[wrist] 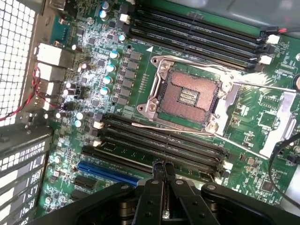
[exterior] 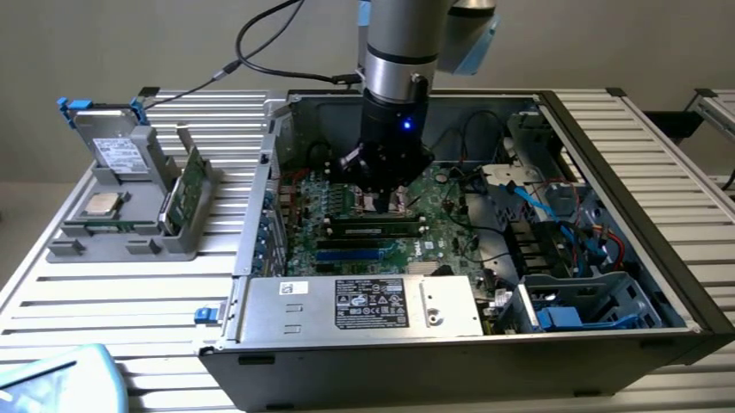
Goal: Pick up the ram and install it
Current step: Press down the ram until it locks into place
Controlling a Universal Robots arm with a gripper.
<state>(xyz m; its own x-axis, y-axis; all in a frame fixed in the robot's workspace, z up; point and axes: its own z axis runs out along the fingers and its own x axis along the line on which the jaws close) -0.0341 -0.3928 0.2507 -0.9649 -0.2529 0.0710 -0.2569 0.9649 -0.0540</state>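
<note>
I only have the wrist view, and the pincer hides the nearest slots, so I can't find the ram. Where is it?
Observer: In the exterior view the ram lies along a slot on the motherboard, just in front of the shut pincer.
Operator: Is it sitting straight?
Observer: It looks level in its slot, with the pincer over its middle. I can't tell whether they touch.
Operator: Anything outside the case?
Observer: A grey holder stands on the table at the exterior view's left, with a green card upright in it.
</note>
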